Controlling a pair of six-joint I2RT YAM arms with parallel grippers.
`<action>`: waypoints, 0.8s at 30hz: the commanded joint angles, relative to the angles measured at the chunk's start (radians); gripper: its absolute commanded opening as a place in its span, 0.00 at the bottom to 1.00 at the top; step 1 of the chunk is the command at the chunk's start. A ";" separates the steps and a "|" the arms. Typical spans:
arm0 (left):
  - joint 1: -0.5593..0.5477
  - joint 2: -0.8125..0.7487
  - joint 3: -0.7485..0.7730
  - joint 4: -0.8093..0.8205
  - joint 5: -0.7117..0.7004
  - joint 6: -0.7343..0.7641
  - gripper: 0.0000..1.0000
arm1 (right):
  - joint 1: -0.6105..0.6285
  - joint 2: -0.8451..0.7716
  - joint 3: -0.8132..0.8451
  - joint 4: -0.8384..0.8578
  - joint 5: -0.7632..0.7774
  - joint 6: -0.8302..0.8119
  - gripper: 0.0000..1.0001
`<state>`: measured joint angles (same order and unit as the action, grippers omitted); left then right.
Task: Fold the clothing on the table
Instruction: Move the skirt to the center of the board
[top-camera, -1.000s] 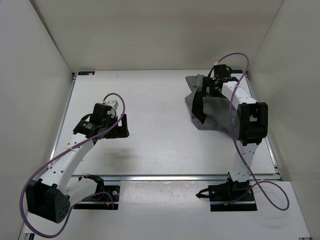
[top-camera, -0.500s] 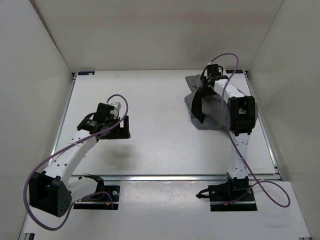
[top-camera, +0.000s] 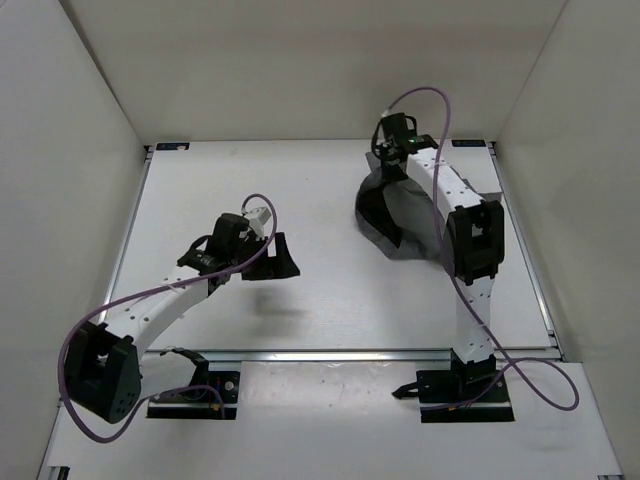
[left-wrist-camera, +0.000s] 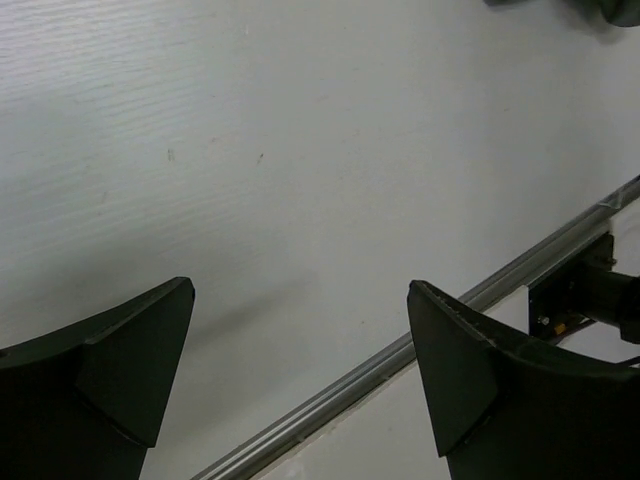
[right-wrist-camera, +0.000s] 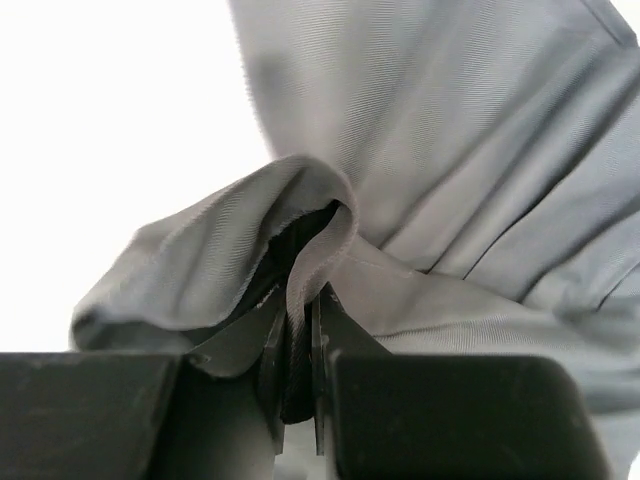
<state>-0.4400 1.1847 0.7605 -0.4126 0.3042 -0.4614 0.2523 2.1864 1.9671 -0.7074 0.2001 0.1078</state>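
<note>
White walls (top-camera: 300, 70) round table (top-camera: 300, 190), clothing (top-camera: 378, 212) far right.

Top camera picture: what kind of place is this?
Likely a robot lab booth: plain white walls box in a flat white table, with a white cabled left arm and right arm bolted at its front.

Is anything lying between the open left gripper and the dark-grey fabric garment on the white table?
Nothing visible does. Only bare white tabletop separates the left gripper from the dark-grey fabric garment at the far right. The right gripper is shut on a fold of it.
</note>
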 joint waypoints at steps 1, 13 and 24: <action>0.001 -0.043 -0.061 0.210 0.098 -0.105 0.99 | 0.146 -0.137 0.103 -0.070 -0.060 0.023 0.00; 0.047 -0.220 -0.151 0.295 -0.041 -0.241 0.99 | 0.343 -0.296 0.325 -0.015 -0.292 0.038 0.00; 0.115 -0.373 -0.263 0.282 -0.240 -0.299 0.99 | 0.323 -0.542 -0.104 0.092 -0.340 0.092 0.00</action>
<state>-0.3290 0.8577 0.4950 -0.1574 0.1066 -0.7349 0.5934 1.6958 1.9488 -0.6876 -0.1013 0.1631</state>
